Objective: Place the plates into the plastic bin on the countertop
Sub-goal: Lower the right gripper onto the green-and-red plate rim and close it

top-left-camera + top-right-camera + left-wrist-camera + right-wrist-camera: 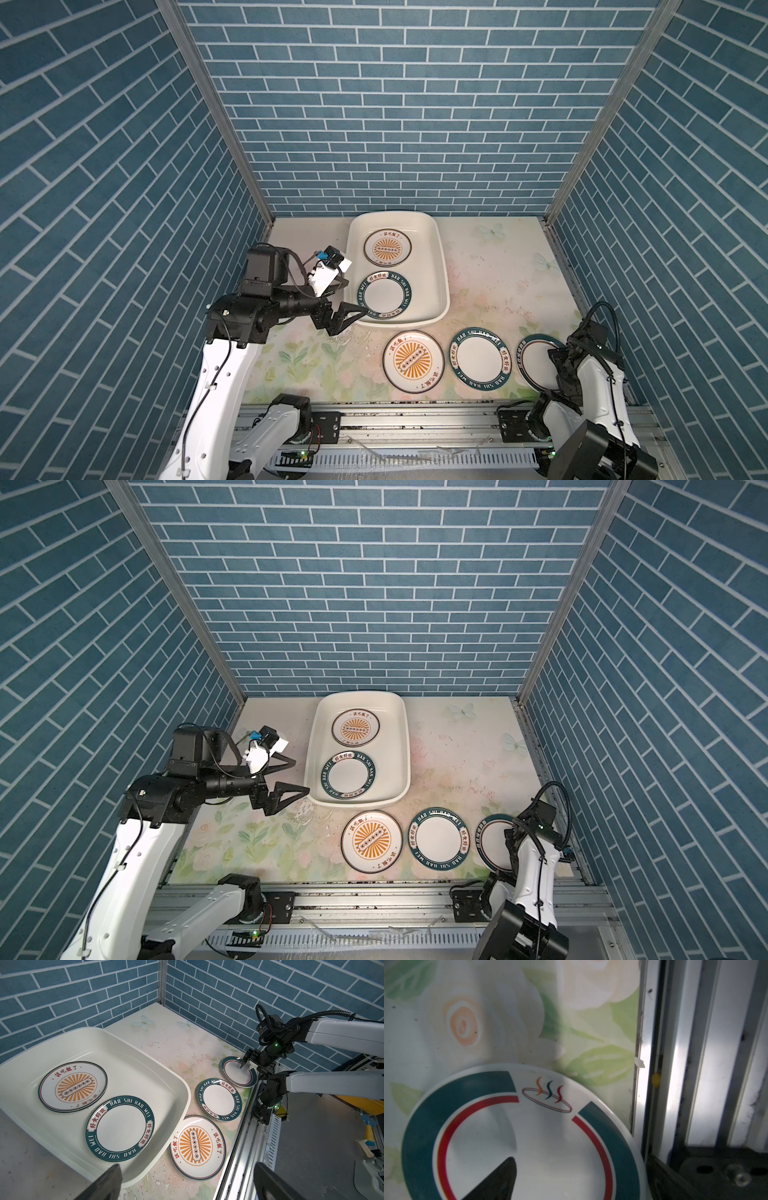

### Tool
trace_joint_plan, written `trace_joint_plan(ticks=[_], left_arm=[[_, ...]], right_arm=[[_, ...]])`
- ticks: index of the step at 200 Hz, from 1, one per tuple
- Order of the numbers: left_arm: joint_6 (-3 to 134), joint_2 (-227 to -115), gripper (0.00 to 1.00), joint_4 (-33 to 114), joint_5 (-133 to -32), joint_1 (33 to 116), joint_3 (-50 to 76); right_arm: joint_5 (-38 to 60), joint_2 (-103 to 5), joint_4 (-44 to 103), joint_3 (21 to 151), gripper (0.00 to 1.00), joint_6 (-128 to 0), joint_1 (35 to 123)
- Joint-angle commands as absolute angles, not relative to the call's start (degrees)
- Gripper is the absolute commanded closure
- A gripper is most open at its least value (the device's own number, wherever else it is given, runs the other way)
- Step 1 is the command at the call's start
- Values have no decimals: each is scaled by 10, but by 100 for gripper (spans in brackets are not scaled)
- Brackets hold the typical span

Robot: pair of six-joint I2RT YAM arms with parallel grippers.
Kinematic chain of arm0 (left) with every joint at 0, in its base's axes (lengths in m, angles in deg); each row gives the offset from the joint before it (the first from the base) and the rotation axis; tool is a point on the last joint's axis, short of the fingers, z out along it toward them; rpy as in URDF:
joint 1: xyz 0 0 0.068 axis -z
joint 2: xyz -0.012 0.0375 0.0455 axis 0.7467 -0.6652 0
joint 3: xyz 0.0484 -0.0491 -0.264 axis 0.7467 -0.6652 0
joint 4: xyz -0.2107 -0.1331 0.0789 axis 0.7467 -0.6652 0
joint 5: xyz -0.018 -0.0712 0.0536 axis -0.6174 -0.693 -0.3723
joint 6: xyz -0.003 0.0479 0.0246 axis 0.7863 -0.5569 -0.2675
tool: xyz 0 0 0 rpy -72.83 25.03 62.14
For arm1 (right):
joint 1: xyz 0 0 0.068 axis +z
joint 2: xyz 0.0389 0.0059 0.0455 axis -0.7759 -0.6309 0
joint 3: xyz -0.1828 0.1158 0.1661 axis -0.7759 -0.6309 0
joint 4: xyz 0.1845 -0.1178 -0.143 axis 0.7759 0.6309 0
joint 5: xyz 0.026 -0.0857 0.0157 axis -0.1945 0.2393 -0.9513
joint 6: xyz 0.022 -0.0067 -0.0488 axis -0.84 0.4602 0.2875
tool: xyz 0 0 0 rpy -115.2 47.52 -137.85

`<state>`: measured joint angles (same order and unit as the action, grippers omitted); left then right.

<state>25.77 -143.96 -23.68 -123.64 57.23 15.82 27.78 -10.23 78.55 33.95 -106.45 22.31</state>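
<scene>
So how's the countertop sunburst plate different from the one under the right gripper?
The sunburst plate has an orange centre; the emblem plate is plain inside a teal band. The sunburst plate lies clear; the open right gripper straddles the emblem plate's rim. Both are round, white, outside the bin.

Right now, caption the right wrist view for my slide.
Open right gripper astride the steam-emblem plate's rim at the countertop's edge.

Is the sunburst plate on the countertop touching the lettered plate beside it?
Apart: both top views show a strip of countertop between the sunburst plate and lettered plate.
</scene>
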Motion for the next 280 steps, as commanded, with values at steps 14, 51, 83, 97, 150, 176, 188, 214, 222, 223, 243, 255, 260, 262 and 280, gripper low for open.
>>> trace_joint_plan(ticks=[14, 51, 83, 97, 150, 176, 188, 214, 222, 223, 243, 255, 260, 262, 280], left_arm=[[250, -1437, 0, -256, -1251, 575, 171], [260, -1434, 0, -249, -1259, 575, 180], [266, -1432, 0, -241, -1261, 575, 173], [270, -1432, 0, -239, -1263, 575, 173], [279, -1429, 0, -228, -1264, 575, 167], [285, -1429, 1, -221, -1265, 575, 166], [290, -1430, 0, -217, -1266, 575, 164], [296, -1432, 1, -208, -1269, 575, 158], [297, -1432, 0, -206, -1270, 575, 156], [297, -1433, 0, -206, -1270, 575, 156], [297, -1435, 0, -205, -1266, 575, 159], [297, -1435, 0, -205, -1266, 575, 160], [298, -1435, 0, -205, -1266, 575, 160], [298, -1435, 0, -204, -1266, 575, 160], [299, -1435, 0, -202, -1266, 575, 159]], right_arm=[[259, -103, 779, 323, 3, -1059, 221], [247, -92, 778, 325, 4, -1054, 221], [233, -101, 773, 335, 5, -1036, 221], [233, -109, 774, 340, 5, -1026, 221], [201, -154, 728, 346, 6, -980, 221], [207, -159, 727, 355, 7, -960, 221], [198, -154, 719, 356, 8, -952, 221], [172, -163, 695, 354, 10, -942, 221], [166, -166, 688, 352, 10, -941, 221], [165, -167, 687, 352, 10, -941, 221], [138, -169, 664, 345, 12, -943, 221], [124, -171, 646, 344, 13, -943, 222], [119, -174, 639, 344, 14, -941, 222], [116, -175, 636, 344, 14, -940, 222], [93, -194, 615, 349, 16, -931, 223]])
